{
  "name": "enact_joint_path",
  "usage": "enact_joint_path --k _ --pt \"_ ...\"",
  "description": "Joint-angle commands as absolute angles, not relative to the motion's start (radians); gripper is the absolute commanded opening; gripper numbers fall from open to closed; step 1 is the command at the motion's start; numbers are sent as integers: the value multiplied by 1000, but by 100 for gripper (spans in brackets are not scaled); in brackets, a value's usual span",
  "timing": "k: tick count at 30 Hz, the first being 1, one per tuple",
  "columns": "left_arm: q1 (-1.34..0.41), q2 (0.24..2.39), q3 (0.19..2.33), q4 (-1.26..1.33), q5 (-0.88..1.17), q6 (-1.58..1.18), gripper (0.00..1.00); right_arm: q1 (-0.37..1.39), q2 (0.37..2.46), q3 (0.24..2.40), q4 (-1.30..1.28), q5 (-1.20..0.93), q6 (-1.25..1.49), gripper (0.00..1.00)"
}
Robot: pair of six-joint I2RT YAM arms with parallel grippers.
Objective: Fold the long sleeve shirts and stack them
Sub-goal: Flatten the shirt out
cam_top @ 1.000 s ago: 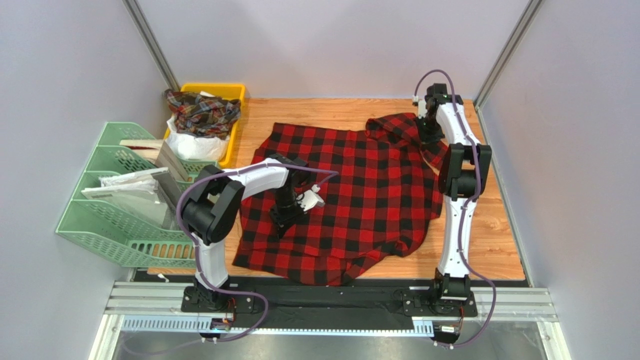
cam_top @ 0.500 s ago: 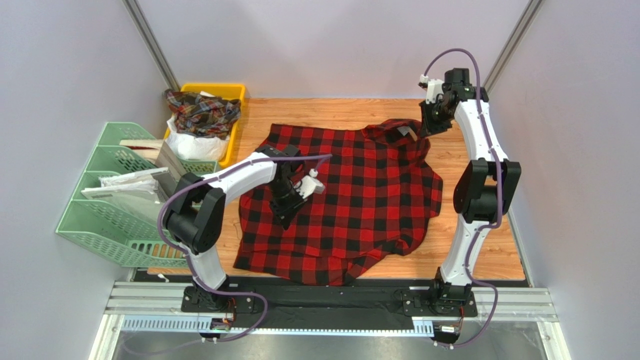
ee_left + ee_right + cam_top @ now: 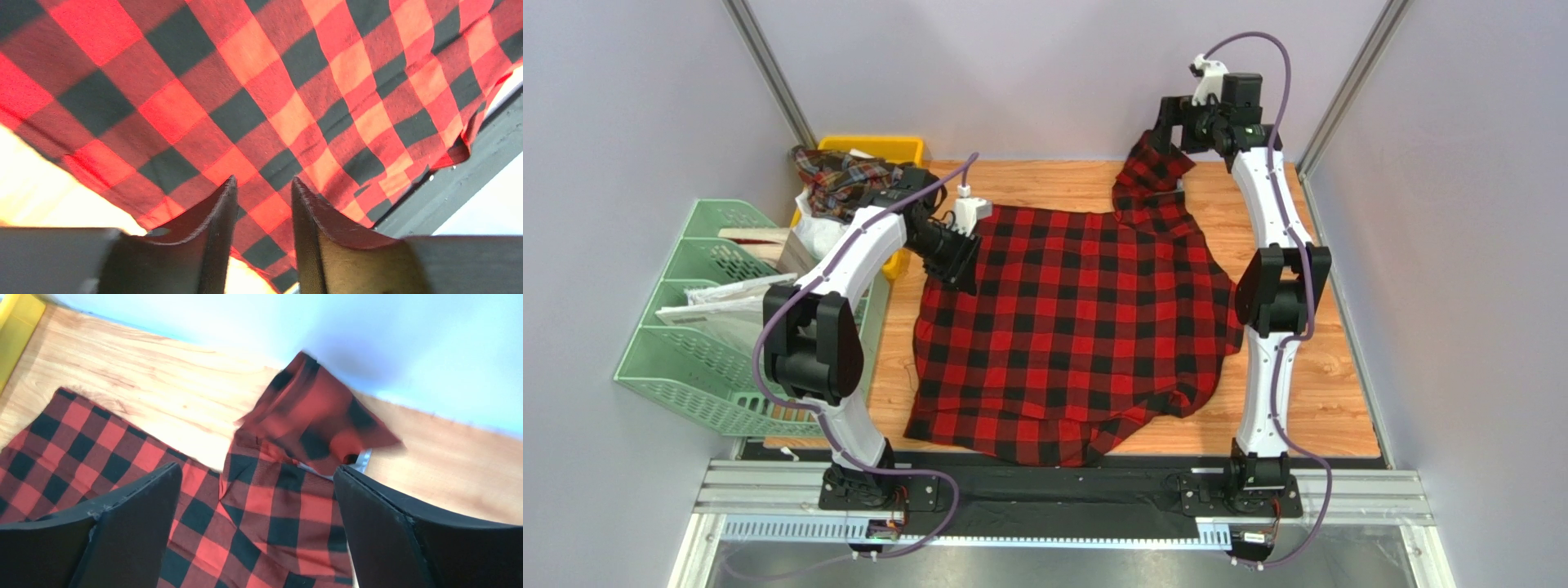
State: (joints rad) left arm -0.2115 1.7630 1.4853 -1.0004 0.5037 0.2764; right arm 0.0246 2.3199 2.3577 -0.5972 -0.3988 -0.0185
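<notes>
The red-and-black shirt [image 3: 1075,319] lies spread out flat on the wooden desk [image 3: 1333,368], filling most of the middle. Its near edge hangs a bit over the front of the desk. The left end effector [image 3: 955,245] is lifted over the shirt's far left corner. In the left wrist view, the left end effector [image 3: 261,190] has its two fingers [image 3: 215,226] only a little apart w/ nothing between them, and checked cloth shows just past the tips. The right end effector [image 3: 1167,129] is up high at the far right, near the back wall. Its fingers [image 3: 141,502] are spread wide. Just under it, a sleeve of the shirt stands up off the desk. The rest of the shirt stays flat. In the right wrist view that raised flap [image 3: 313,416] is blurry, so it looks loose – not held – but I can't be sure. At the far left corner of the desk is a yellow bin [image 3: 891,147] w/ a darker plaid shirt [image 3: 852,181] bunched up in it. A green rack [image 3: 683,355] stands on the desk at the left – well apart from the red shirt.
</notes>
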Motion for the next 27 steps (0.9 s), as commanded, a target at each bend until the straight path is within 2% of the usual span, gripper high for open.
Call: enact_joint_path --k 1,3,4,6,7,9,10,13,17,19,23,27 --pt "-196 1718 1528 -962 526 255 48 48 2280 2409 -780 -354 -263 100" --pt "-196 1726 1513 -962 522 274 49 17 2179 2288 -911 -395 -331 93" --pt "-198 1730 1506 -966 519 281 50 9 2133 2114 -928 -417 -369 88" --pt "-198 1755 1496 -972 496 308 49 -38 1976 1940 -956 -443 -408 79" --pt "-198 1764 1496 -982 483 317 49 -41 1926 1770 -977 -439 -467 76" --pt "-199 1802 1494 -995 445 336 49 -43 1821 1627 -988 -390 -495 67" --pt "-198 1816 1496 -1002 430 339 49 -41 1800 1526 -992 -384 -505 64" --pt "-201 1867 1502 -1015 385 339 49 -41 1770 1399 -999 -347 -502 58" --pt "-206 1949 1522 -1038 350 333 48 -41 1802 1316 -936 -258 -508 54" --pt "-207 1985 1542 -1051 299 334 41 -41 1856 1308 -896 -203 -508 52" --pt "-206 2118 1629 -1107 229 342 30 -43 1988 1370 -864 -101 -506 49" --pt "-190 2239 1785 -1170 203 334 20 -43 2129 1565 -859 -9 -479 47"
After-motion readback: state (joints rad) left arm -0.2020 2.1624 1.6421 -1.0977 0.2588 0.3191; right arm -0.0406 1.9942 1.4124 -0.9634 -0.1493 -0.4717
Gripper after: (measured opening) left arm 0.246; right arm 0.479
